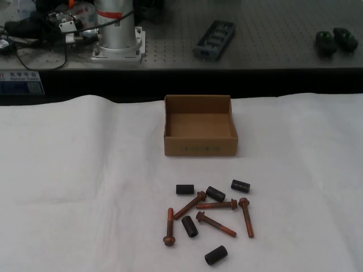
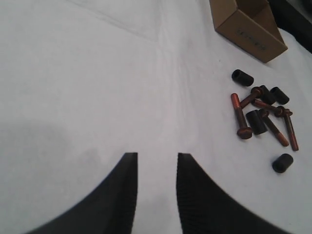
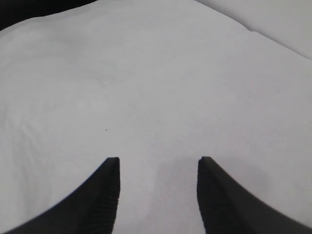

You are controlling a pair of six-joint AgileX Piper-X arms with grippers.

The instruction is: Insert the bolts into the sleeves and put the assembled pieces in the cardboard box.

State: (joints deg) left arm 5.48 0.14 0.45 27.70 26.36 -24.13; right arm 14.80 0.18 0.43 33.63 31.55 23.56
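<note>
White cloth covers my bench, and none of the assembly work has begun. On the left, my left gripper hangs low over bare cloth with its fingers apart and nothing between them. From its wrist camera the parts lie well off to one side, so I judge it is parked at a ready pose.

In the middle lies the heap of rust-coloured bolts and black sleeves, all loose, with no bolt seated in any sleeve. I count five of each, though the bolts cross one another and I may be off. The leftmost bolt lies clear of the tangle with a sleeve just beside it, which looks like an easy first pair. A lone sleeve sits nearest me.

Beyond the heap stands the cardboard box, open-topped and empty, near enough for a short carry. On the right, my right gripper is likewise spread over plain cloth, holding nothing.
</note>
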